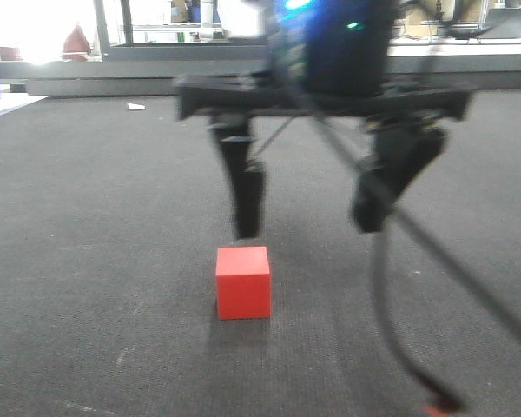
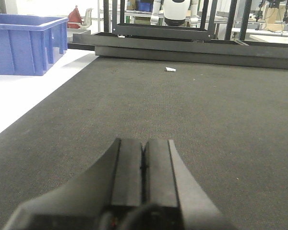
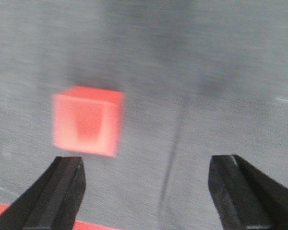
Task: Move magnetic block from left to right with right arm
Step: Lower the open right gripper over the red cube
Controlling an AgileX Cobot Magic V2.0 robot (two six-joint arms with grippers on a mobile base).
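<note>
We are seeing the left gripper (image 2: 143, 167) clenched on nothing, hanging well above the dark mat (image 2: 206, 105). The magnetic block (image 1: 242, 282) is sitting just beneath the right gripper (image 1: 313, 204), under one finger, not between them (blurry views); those fingers are standing wide apart, gripping nothing.

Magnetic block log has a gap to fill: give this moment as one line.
magnetic block: on mat, ungripped | right claw: open, block ahead, off-centre | left claw: shut, empty
</note>
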